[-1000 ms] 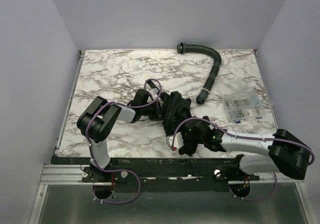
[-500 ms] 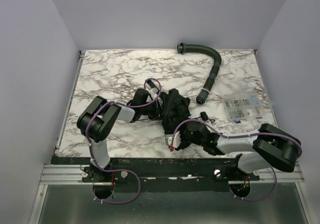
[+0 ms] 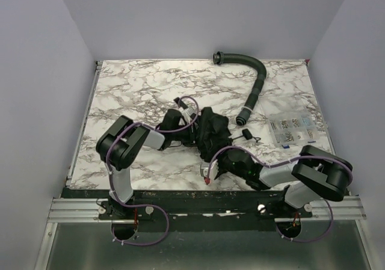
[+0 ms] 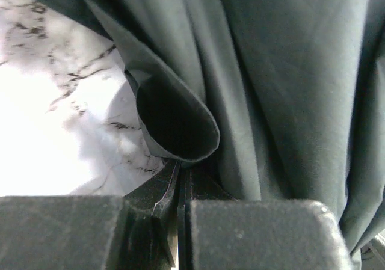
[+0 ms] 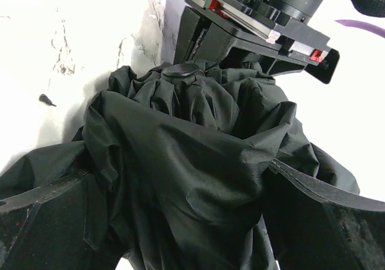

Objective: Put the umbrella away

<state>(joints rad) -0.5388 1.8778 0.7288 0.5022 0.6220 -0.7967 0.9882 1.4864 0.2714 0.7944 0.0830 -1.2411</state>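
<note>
Left gripper (image 4: 180, 183) has its fingers pressed together right at a fold of the umbrella (image 3: 212, 131). Can't tell if any fabric is actually caught between them. Right gripper (image 5: 180, 180) is spread wide and straddles the bunched black bundle, with cloth bulging against both fingers (image 5: 54, 213). The umbrella sits around the middle of the marble table (image 3: 120, 83), a bit toward the near edge. The ribbed hose (image 3: 254, 83) curves near the far right corner. The clear compartment box (image 3: 295, 128) by the right edge is too small to make out any writing.
</note>
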